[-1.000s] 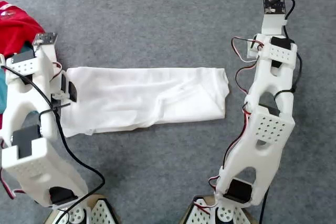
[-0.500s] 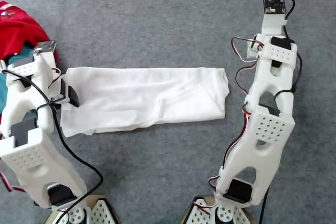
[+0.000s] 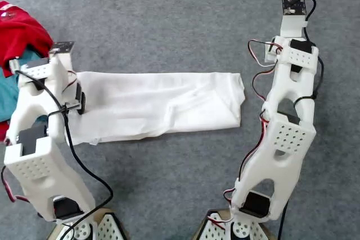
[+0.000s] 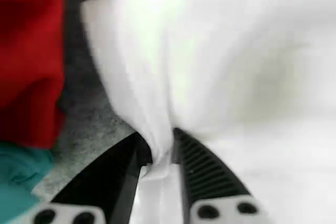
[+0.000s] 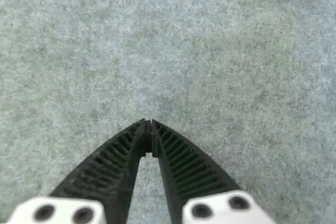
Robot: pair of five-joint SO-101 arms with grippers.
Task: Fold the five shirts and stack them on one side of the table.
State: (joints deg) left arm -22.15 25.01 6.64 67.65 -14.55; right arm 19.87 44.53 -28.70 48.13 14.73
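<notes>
- The white shirt (image 3: 163,105) lies flat across the middle of the grey worktop (image 3: 169,26). It is folded into 1 long band running from 9 o'clock to 3 o'clock, with soft creases near its centre.
- The left arm (image 3: 34,139) comes up from 7 o'clock and ends at the band's 9 o'clock end.
- From the left wrist, the left jaws are clenched on a pinched ridge of the white shirt (image 4: 236,51). The cloth is squeezed between the 2 black fingers (image 4: 205,171) and bunches up out of them.
- A red shirt (image 3: 19,29) sits crumpled at the worktop's 10 o'clock corner, just beside the left arm. A teal shirt (image 3: 8,91) peeks out below it at the 9 o'clock edge.
- The left wrist camera catches both: the red shirt (image 4: 29,51) and the teal shirt (image 4: 18,171), with a strip of grey worktop (image 4: 89,124) between them and the white cloth.
- The right arm (image 3: 287,139) stretches from 5 o'clock up to 2 o'clock, close beside the band's 3 o'clock end but apart from it.
- The right jaws are clenched with nothing in them, the ribbed fingertips (image 5: 131,145) meeting over bare grey worktop (image 5: 168,35).
</notes>
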